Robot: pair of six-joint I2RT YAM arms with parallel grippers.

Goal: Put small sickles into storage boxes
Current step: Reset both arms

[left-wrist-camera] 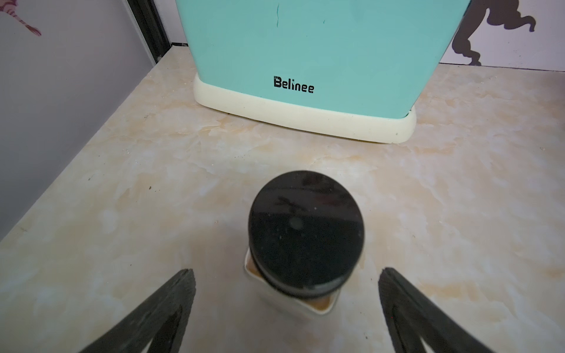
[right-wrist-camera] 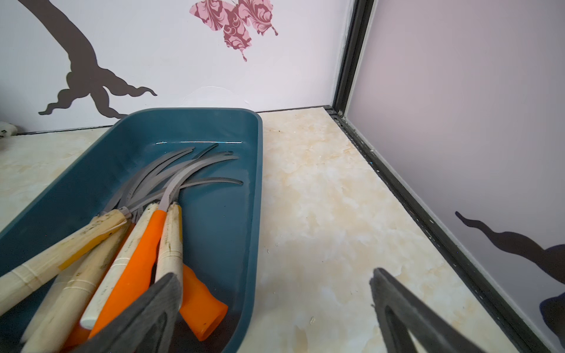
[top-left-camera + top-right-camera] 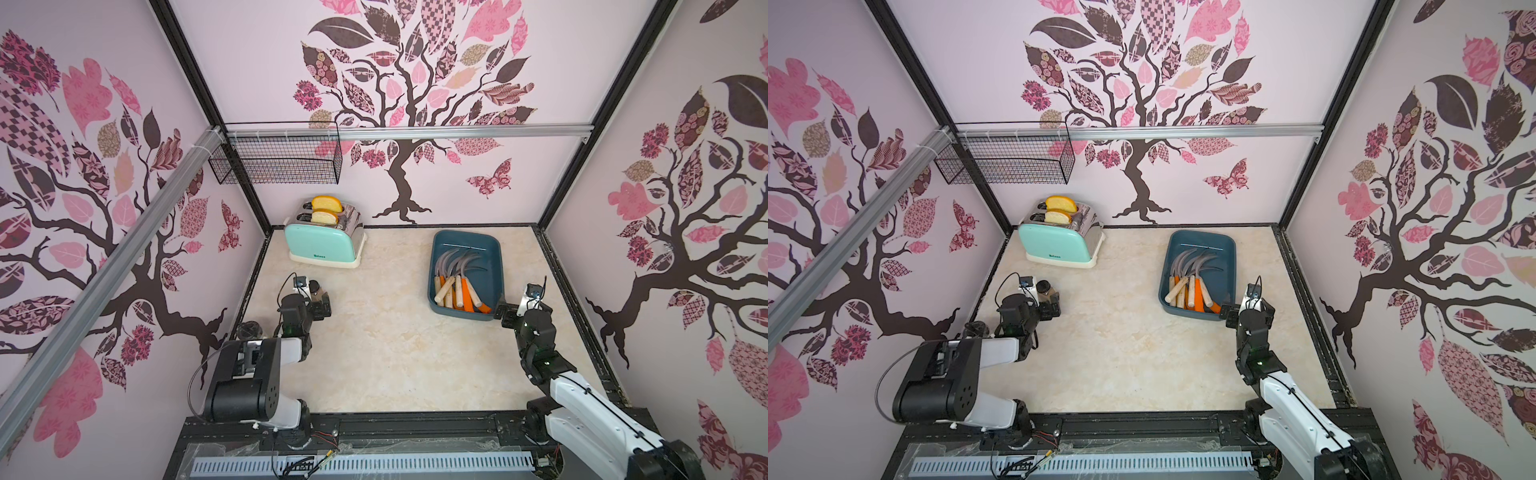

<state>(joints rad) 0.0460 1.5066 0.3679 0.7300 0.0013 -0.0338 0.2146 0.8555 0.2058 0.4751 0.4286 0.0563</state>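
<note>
- The small sickles point(image 2: 143, 244) lie bundled in the storage box point(image 2: 258, 183), handles towards the robot and curved grey blades fanned towards the back wall. No sickle shows on the table point(image 3: 395, 332) in either top view.
- They are likely light and stiff. The thin blades look sharp and slippery, and they overlap, so lifting one could drag its neighbours.
- The round handles, orange or pale wood, are the place to take hold, about mid-length and squeezed across their width. They may roll.
- The box sits towards the right rear of the table. It is shallow and probably slides if nudged.
- The right gripper point(image 2: 275, 279) hangs well up at the box's near corner. Its jaws are spread wide and empty, one finger above the handle ends and the other above bare table.
- The left gripper point(image 1: 286, 273) is well apart from the box, in front of a toaster point(image 3: 320, 245). Its jaws gape either side of a black-lidded jar point(image 1: 305, 229) without touching it.
</note>
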